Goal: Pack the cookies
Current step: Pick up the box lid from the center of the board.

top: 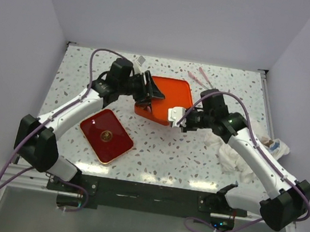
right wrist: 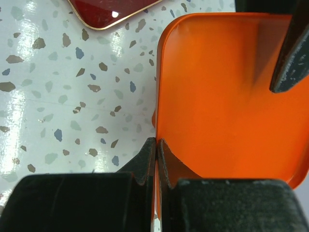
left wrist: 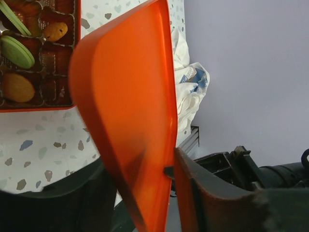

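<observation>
Orange lid (top: pixel 170 92) is held tilted above the middle of the bench (top: pixel 184 157), between the two arms. Right fingers (right wrist: pixel 143 159) are clenched on the lid's thin rim, which is pinched flat between the pads in the right wrist view. Left fingers (left wrist: pixel 212 203) are placed on either side of the lid's adjacent edge, one on each face. They are only straddling it, not pressed onto it. Cookies (left wrist: pixel 17 51) are seen in the left wrist view, seated in the dark compartments of a red-rimmed tray (left wrist: pixel 48 107) that lies flat on the bench just beside the raised lid. Green and orange-tan discs are made out; the rest of the tray is cut off by the picture's edge. A dark red square plate (top: pixel 106 136) with a gold centre mark lies flat on the bench to the left of the lid, apart from it. A crumpled white cloth (top: pixel 241 157) lies at the right side, partly under the right arm.
</observation>
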Motion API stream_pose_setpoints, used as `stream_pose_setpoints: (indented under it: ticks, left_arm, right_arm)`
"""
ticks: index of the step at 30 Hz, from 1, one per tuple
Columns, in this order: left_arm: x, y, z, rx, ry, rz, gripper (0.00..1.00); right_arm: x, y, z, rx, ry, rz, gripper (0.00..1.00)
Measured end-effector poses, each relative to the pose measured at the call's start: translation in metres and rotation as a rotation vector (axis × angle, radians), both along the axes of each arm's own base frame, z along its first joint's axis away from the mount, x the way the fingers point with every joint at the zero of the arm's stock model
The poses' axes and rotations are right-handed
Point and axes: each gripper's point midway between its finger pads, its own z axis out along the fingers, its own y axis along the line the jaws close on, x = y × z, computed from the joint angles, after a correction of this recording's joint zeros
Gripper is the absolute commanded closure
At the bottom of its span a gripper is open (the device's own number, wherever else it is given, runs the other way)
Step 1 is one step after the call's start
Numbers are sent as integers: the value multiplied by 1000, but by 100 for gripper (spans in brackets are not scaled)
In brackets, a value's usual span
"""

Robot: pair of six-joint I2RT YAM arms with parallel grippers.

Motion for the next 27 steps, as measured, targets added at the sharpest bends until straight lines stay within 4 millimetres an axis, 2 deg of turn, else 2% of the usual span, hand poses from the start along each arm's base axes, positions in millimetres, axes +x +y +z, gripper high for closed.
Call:
stream_pose_setpoints:
  ticks: [2,7,9,10,11,13,14,18,19,20,22,23,27]
  left_arm:
    - [-1,0,0,7,2,-1,62]
    - [-1,2,-6,24,20,6,93]
    - [0,2,-6,22,25,10,100]
    - [0,2,-6,24,23,12,100]
    - [0,3,-6,27,23,13,100]
    - [1,5,-9,43,24,23,100]
    - [2,7,-10,61,23,31,100]
    - [9,19,-11,161,6,62,100]
    - [14,24,-7,200,-13,75,100]
    - [19,30,-1,239,-40,93,100]
    - [29,40,15,306,-110,116,100]
    - [33,46,25,341,-153,128,100]
    - [47,67,59,518,-351,164,100]
  right_arm:
    - [-3,3,-4,-6,-2,12,100]
    - [3,5,-6,-1,-26,-2,100]
    - [4,6,-7,6,-21,-12,93]
    - [4,6,-8,10,-18,-19,87]
    - [4,7,-9,13,-13,-27,71]
    - [6,7,-9,24,-2,-50,58]
    - [8,9,-7,38,-3,-65,47]
    - [19,14,9,119,16,-160,30]
    - [21,14,12,138,30,-192,26]
    - [24,14,15,158,50,-229,17]
    - [30,13,23,204,86,-308,7]
    - [35,12,27,235,115,-368,2]
    - [64,-8,42,397,284,-640,4]
